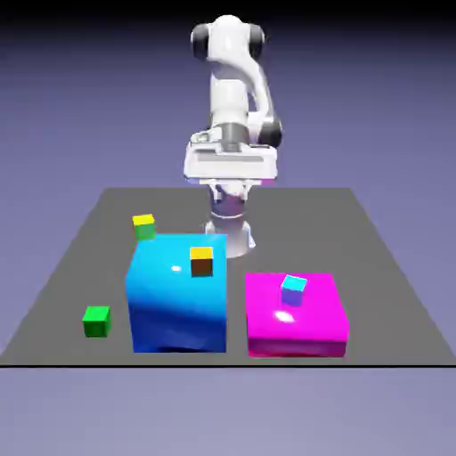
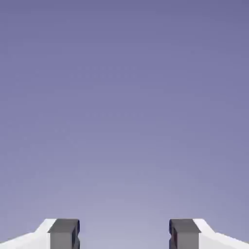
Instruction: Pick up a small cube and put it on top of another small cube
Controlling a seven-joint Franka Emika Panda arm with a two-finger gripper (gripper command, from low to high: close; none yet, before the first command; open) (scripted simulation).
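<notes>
While the arm stands near the middle of the dark counter, its pincer is wide, with the two grey tips well apart and only the blue-violet backdrop between them; in the exterior view the pincer is high, above the arm's base

The green cube lies on the counter, near the front edge, at the exterior view's left; it is beside the big blue block, apart from it

On the blue block there appears a small cube with orange top and brown side, but I cannot tell if it touches the block

Further back, near the same block, is the yellow-topped cube with green side, partly visible

At the exterior view's right is the magenta block, lower than the blue one, and on its top rests a small light-blue cube, turned a little
</notes>
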